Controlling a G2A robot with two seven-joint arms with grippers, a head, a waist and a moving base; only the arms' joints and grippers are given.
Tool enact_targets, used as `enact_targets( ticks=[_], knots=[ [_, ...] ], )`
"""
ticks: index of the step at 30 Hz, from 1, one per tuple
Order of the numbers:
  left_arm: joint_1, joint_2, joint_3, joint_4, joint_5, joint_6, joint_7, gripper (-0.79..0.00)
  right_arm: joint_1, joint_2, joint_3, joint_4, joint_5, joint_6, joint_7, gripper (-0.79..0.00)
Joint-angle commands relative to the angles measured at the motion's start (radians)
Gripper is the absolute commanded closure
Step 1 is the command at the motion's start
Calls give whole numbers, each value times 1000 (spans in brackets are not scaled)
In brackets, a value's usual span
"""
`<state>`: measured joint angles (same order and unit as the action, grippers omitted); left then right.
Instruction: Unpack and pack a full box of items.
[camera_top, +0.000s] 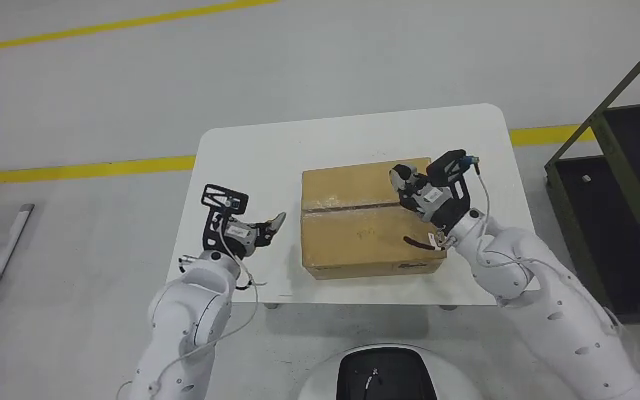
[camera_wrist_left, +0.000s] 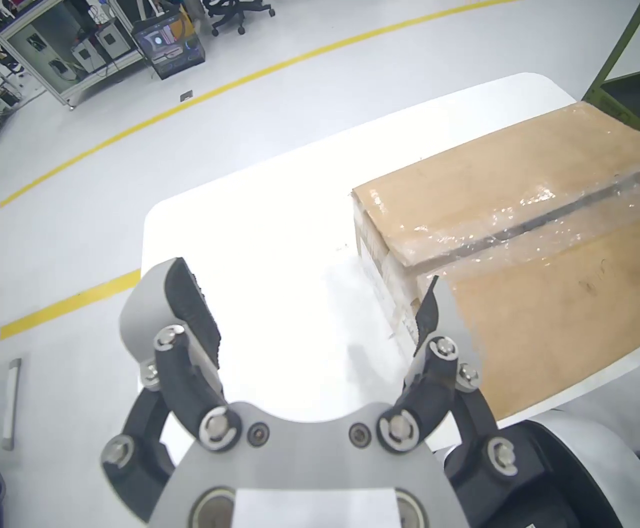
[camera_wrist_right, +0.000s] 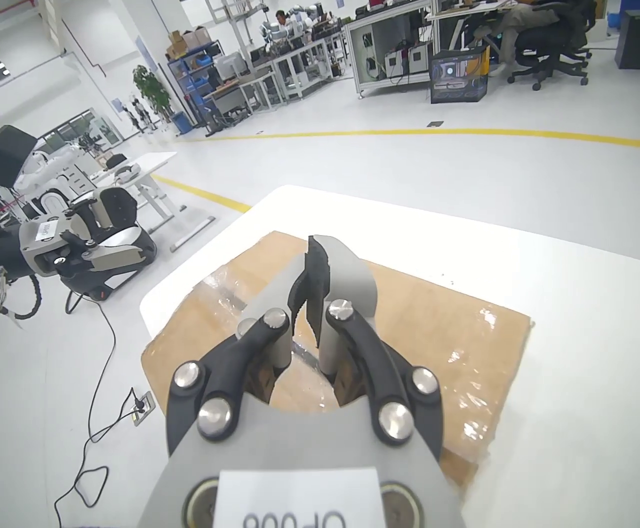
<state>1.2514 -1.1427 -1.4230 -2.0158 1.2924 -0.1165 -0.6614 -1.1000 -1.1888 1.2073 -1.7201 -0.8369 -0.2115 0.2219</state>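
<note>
V. bright; glare on box (camera_wrist_left: 500, 225), table (camera_wrist_left: 280, 300)

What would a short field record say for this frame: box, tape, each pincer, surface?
box: brown cardboard box, flaps closed
surface: white rectangular table
seal: clear tape along the top seam
left pincer: open, beside the box's end, over the table
right pincer: shut, above the box top, by the seam

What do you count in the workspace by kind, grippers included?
Cardboard box: 1
White table: 1
Grippers: 2, the left gripper with jaws open, the right gripper with jaws shut
Total: 4
</note>
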Motion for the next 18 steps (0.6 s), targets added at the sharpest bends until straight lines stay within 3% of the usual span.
enact_targets(
  ticks=[1, 8, 13, 18],
  knots=[
    [-1, 0, 1, 1, 0, 0, 0, -785, 0, 0, 1, 0, 1, -1, 0, 0],
    [-1, 0, 1, 1, 0, 0, 0, -785, -7, 0, -2, -4, -15, -11, -3, 0],
    [9, -2, 0, 1, -1, 15, 36, -785, -2, -11, -74, -24, -85, -8, -21, 0],
    [33, -2, -47, 15, 84, 140, -11, -785, 54, -37, -193, 22, -136, 17, -37, 0]
  ],
)
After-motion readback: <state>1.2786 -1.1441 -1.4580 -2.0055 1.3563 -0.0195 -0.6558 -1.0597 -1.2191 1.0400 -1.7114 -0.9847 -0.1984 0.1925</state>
